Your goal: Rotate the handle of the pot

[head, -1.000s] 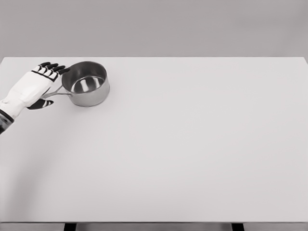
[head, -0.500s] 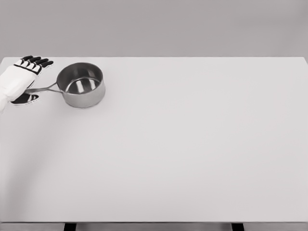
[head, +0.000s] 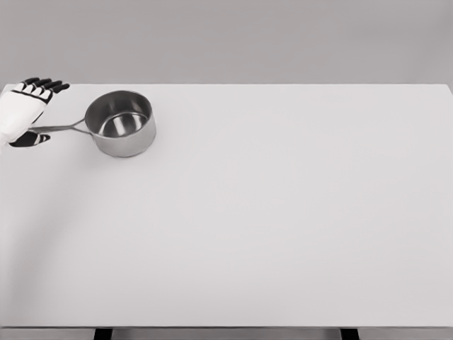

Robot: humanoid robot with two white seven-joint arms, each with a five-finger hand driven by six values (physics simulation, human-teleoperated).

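Note:
A steel pot [head: 121, 123] stands upright at the far left of the white table [head: 283, 212]. Its thin handle [head: 62, 128] points left, almost level. My left hand [head: 28, 112] is at the picture's left edge, right at the handle's tip. Its black-tipped fingers [head: 44, 85] are stretched out above the handle and its thumb [head: 30, 139] lies below it. They are not closed around the handle, so the hand is open. I cannot tell whether the palm touches the handle's tip. The right arm is out of view.
The table's far edge runs just behind the pot and its left edge lies close to my hand. A plain grey wall stands behind the table.
My left hand has drawn back to the left, away from the pot's body. The pot slid slightly left, and its handle swung from lower left to nearly straight left.

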